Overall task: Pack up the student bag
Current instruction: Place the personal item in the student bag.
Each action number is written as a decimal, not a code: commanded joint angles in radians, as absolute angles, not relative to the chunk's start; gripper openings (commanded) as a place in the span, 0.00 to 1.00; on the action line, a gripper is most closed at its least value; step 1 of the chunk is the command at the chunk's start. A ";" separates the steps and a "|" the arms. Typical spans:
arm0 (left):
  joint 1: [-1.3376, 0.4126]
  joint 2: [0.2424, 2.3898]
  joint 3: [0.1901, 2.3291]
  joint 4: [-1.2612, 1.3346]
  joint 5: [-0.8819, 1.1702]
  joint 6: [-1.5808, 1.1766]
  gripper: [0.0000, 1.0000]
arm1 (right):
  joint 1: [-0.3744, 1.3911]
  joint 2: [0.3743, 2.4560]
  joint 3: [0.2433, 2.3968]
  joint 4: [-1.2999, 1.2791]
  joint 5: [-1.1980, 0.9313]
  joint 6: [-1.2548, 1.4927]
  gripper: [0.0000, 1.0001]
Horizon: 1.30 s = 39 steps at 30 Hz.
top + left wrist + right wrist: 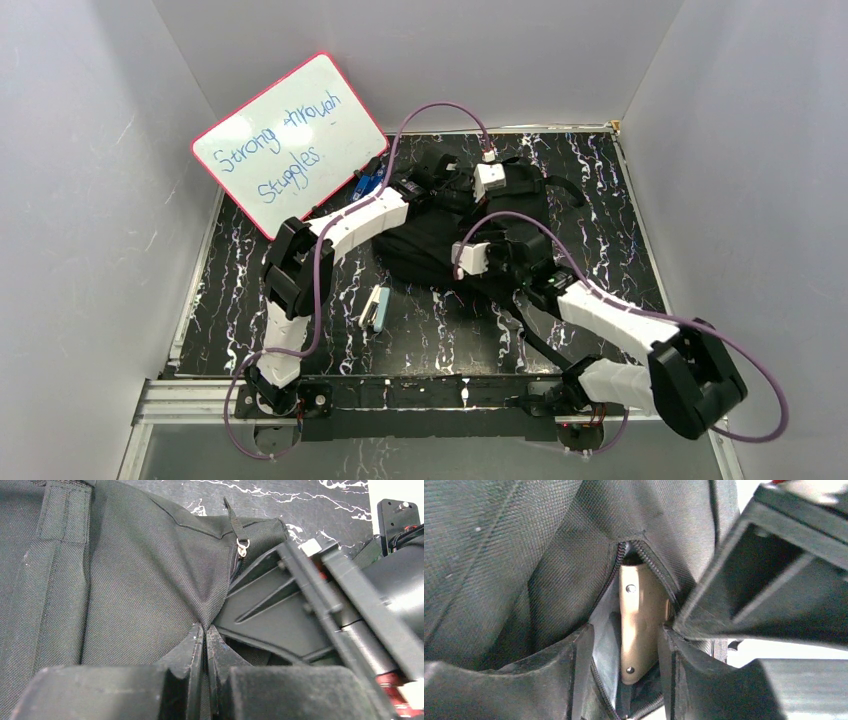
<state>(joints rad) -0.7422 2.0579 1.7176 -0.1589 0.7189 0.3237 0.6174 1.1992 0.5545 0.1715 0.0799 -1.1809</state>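
The student bag [440, 240] lies in the middle of the table, black fabric with straps trailing toward the near edge. My left gripper [205, 630] is shut on a fold of the bag's fabric [140, 580] beside its zip opening, just below the zip pull [242, 545]. My right gripper [624, 632] sits at the open zip with its jaws apart. A tan flat object [639, 605] stands between them, partly down inside the grey-lined pocket, close against one finger and clear of the other. In the top view both grippers [460, 190] [500, 260] are over the bag.
A pink-framed whiteboard [290, 140] leans against the back left wall, with a small blue item [365, 185] at its foot. A pale, stapler-like item [374, 308] lies on the marbled table in front of the bag. Grey walls close in three sides.
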 commanded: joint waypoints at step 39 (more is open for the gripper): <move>-0.766 1.938 1.490 -0.231 0.899 0.245 0.45 | 0.407 1.049 0.942 -0.573 0.268 0.496 0.64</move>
<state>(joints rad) -0.7616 2.0296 1.5257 -0.2203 0.8829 0.2684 0.4721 1.0222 0.8944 -0.5003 0.4137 0.4038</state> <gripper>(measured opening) 0.454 0.654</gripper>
